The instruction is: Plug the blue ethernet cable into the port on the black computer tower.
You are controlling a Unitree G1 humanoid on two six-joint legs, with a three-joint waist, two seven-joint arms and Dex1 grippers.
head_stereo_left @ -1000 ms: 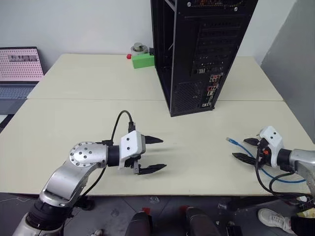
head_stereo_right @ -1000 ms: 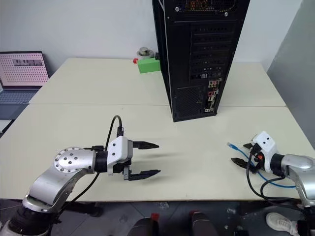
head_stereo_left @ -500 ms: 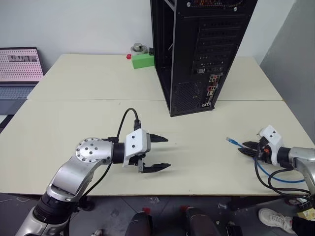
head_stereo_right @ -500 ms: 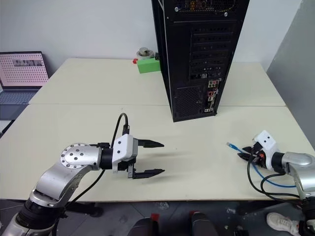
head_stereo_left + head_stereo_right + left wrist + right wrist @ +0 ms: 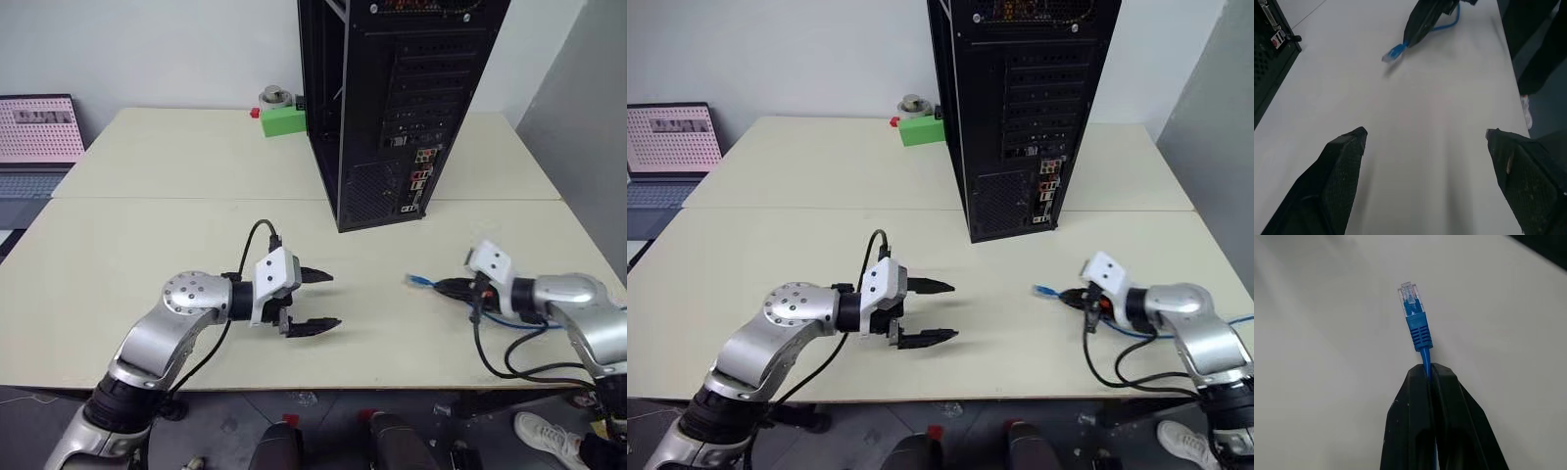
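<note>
A pale cream worktop (image 5: pixel 176 235), made of two slabs meeting at a seam, stands against a white wall; a laptop (image 5: pixel 37 137) with a lit screen sits off its far left edge. The black computer tower (image 5: pixel 397 103) stands upright at the far middle of the worktop, its rear panel of slot covers and small coloured connectors facing the robot. The port cannot be singled out among those connectors. A small green box (image 5: pixel 284 119) rests just beside the tower on its left, with a round grey object behind it.

The right pincer (image 5: pixel 449 289) is clenched on the blue ethernet cable (image 5: pixel 1419 333), gripping it just behind the plug. The clear plug tip juts out beyond the black fingers (image 5: pixel 1422 406) and points toward the middle of the worktop, low over the surface. The rest of the blue cord trails back behind the right wrist toward the worktop's right edge. The plug is well apart from the tower.

The left pincer (image 5: pixel 318 301) is released, its two black fingers (image 5: pixel 1342 166) spread wide with nothing between them, low over the near middle of the worktop, pointing toward the right pincer. The two pincers are apart.
</note>
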